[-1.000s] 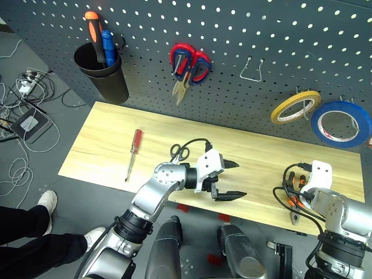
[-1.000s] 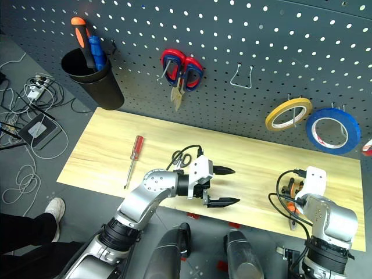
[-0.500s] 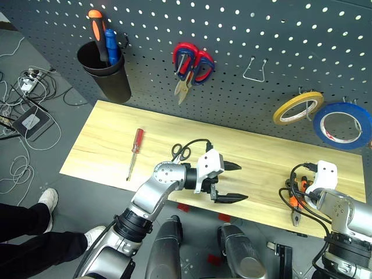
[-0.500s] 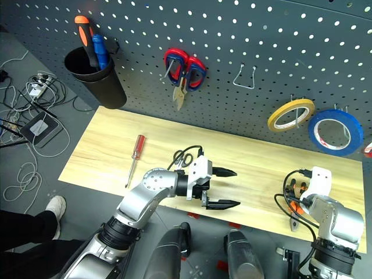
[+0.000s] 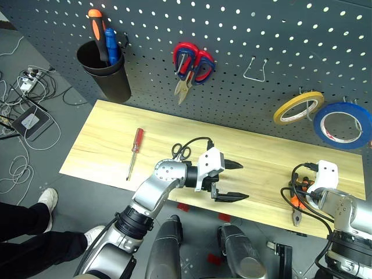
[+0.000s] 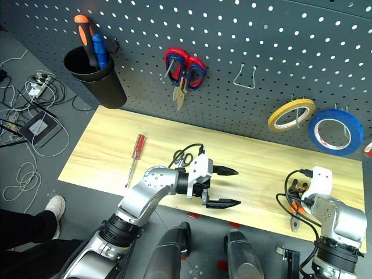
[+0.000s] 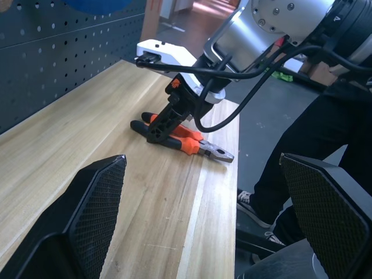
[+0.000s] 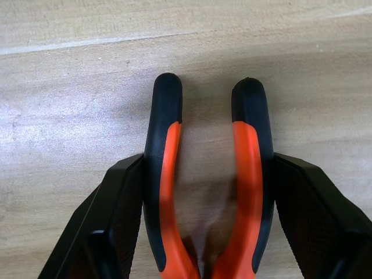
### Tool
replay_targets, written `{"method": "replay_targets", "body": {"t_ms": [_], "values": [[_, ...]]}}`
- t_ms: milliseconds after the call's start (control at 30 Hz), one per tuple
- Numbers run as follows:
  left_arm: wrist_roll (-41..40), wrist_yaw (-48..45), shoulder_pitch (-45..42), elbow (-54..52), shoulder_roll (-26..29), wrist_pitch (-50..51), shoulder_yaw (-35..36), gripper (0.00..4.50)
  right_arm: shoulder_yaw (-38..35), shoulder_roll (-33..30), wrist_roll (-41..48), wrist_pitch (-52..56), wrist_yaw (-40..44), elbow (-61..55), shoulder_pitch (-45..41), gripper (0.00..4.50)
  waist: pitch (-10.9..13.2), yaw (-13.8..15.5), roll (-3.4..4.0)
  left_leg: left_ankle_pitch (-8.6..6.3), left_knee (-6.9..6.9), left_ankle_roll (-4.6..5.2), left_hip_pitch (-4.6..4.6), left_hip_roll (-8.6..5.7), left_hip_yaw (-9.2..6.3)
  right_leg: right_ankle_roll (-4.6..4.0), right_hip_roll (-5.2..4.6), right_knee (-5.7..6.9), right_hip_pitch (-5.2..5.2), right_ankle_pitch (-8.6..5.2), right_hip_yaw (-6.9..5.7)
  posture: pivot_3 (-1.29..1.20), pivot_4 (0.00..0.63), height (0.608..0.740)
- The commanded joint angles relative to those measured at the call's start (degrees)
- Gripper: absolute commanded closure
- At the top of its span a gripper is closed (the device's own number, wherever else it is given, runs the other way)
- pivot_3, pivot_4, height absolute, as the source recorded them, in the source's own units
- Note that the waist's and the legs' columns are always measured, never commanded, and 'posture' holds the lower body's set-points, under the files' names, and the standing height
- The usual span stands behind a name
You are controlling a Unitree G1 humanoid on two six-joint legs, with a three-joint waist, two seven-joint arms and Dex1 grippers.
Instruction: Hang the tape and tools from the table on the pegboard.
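Two grippers are over the tabletop (image 5: 104, 139) from where I sit. My right gripper (image 8: 208, 192) is down at the right end of the wood, near the front edge, with the pliers (image 8: 209, 174) between its fingers (image 8: 119, 209). In the right wrist view each black finger lies against the outer side of an orange-and-black handle, and the handles sit a little apart. I read that as the gripper closed around the pliers, which lie flat on the tabletop. The left wrist view shows the same contact from the side, with the steel nose of the pliers (image 7: 218, 153) pointing toward the front edge.

My left gripper (image 5: 233, 181) is near the middle of the tabletop, pointing toward the right end, its jaws spread wide with nothing between them. The small scissors (image 5: 180, 152) with black loops lie just behind that arm's wrist. The screwdriver (image 5: 133, 152) with the clear red handle lies well to the left of them, its tip toward the front edge.

On the pegboard (image 5: 232, 52) I see red-looped scissors (image 5: 190, 65) hanging, a bare wire hook (image 5: 254, 70) to their right, then a yellow tape roll (image 5: 297, 107) and a larger blue tape roll (image 5: 343, 124). A black cup (image 5: 107, 72) at the left holds an orange-and-black screwdriver (image 5: 96, 32) and a blue-handled tool (image 5: 110, 45). A sliver of red-pink shows at the far right edge (image 6: 368, 149), too little for me to tell what it is.
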Motion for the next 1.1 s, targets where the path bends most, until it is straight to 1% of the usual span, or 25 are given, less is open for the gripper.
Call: {"method": "replay_targets", "body": {"t_ms": [33,100,133,167,300,400,433,500,600,667,733,967,1100], "values": [[-1.48,-1.93,1.18,-2.51,1.54,-1.64,0.62,0.00,3.51,-3.27,1.58,-2.60,4.33,-4.40,3.87,1.50,-0.02,-0.04,0.04,0.00,-0.01,0.00,0.00,0.00,0.00,0.00,0.00,0.00,0.00,0.00,-0.01,-0.10,0.390,0.740],[-2.56,-3.01,2.58,-4.43,3.74,-1.72,1.75,0.00,5.11,-5.19,2.14,-5.56,6.80,-7.19,6.23,1.50,-0.03,-0.13,0.05,0.00,-0.04,0.00,-0.03,0.00,0.01,0.00,-0.01,-0.04,-0.04,0.00,-0.01,-0.10,0.369,0.740],[-3.29,-2.64,4.01,-6.62,5.07,-1.14,2.70,0.00,5.80,-5.85,2.94,-7.47,8.43,-10.60,8.33,1.50,-0.11,-0.20,0.14,0.00,-0.06,0.00,-0.05,0.01,0.00,0.00,-0.01,-0.05,-0.05,0.00,-0.02,-0.10,0.344,0.740],[-3.88,-1.92,5.27,-8.55,5.92,-0.62,3.49,0.00,6.33,-6.14,3.74,-8.70,9.53,-13.60,10.11,1.50,-0.19,-0.27,0.28,0.00,-0.07,0.00,-0.05,0.02,0.01,0.00,-0.02,-0.06,-0.07,0.00,-0.02,-0.10,0.335,0.740],[-6.94,0.97,9.47,-16.03,7.49,2.84,5.91,0.00,7.56,-4.29,7.57,-11.42,12.18,-24.21,15.15,1.50,-0.59,-0.26,0.34,0.05,-0.11,-0.09,-0.10,0.11,-0.04,0.00,-0.03,-0.09,-0.12,0.00,-0.15,-0.10,0.280,0.740],[-8.60,3.69,11.86,-20.26,7.96,4.62,7.81,0.00,9.08,-2.43,9.73,-14.99,13.12,-30.73,16.62,1.50,-1.99,-0.30,0.35,0.13,-0.10,-0.24,-0.15,0.08,-0.02,0.01,-0.11,-0.11,-0.19,-0.01,-0.23,-0.10,0.243,0.740],[-8.94,4.28,12.23,-20.86,8.10,4.93,8.16,0.00,9.60,-2.20,9.89,-15.92,13.16,-31.58,16.79,1.50,-2.59,-0.33,0.35,0.14,-0.12,-0.25,-0.17,0.07,-0.02,0.01,-0.13,-0.10,-0.24,-0.01,-0.25,-0.10,0.243,0.740],[-10.09,6.77,13.41,-23.15,7.94,6.02,9.66,0.00,10.98,-1.10,10.52,-19.07,13.17,-34.09,16.66,1.50,-3.71,-0.37,0.32,0.14,-0.14,-0.25,-0.17,0.05,-0.01,0.01,-0.17,-0.12,-0.28,-0.01,-0.31,-0.10,0.218,0.740],[-11.54,10.19,15.32,-26.14,7.75,7.03,12.04,0.00,12.65,1.60,11.05,-23.18,11.98,-36.09,15.17,1.50,-5.37,-0.50,0.22,0.14,-0.18,-0.25,-0.15,0.03,-0.03,0.01,-0.23,-0.13,-0.35,-0.01,-0.38,-0.09,0.191,0.740],[-11.91,11.97,17.59,-28.34,8.76,7.47,13.84,0.00,14.24,3.75,9.44,-27.04,10.16,-36.24,14.29,1.50,-6.50,-0.68,0.12,0.14,-0.25,-0.26,-0.18,0.02,-0.01,0.01,-0.43,-0.09,-0.49,-0.01,-0.45,-0.08,0.171,0.740],[-12.55,14.10,19.32,-30.24,9.49,8.20,16.05,0.00,16.10,4.87,8.04,-30.60,9.27,-36.10,13.34,1.50,-7.48,-0.84,0.15,0.14,-0.33,-0.26,-0.17,0.03,0.00,0.01,-0.46,-0.09,-0.52,-0.01,-0.52,-0.08,0.167,0.740],[-14.29,20.99,22.52,-34.03,9.57,9.93,20.23,0.00,20.31,7.67,6.25,-37.53,5.79,-34.57,6.91,1.50,-9.47,-0.81,0.17,0.15,-0.38,-0.27,-0.13,-0.02,-0.01,0.01,-0.51,-0.06,-0.53,-0.01,-0.51,-0.06,0.141,0.740],[-13.68,26.79,22.38,-33.22,6.99,8.52,23.35,0.00,22.39,9.74,3.93,-42.11,2.69,-32.53,-0.40,1.50,-10.31,-0.87,0.14,0.15,-0.37,-0.27,-0.06,-0.04,-0.02,0.01,-0.51,0.06,-0.52,-0.01,-0.53,-0.05,0.132,0.740]]}}
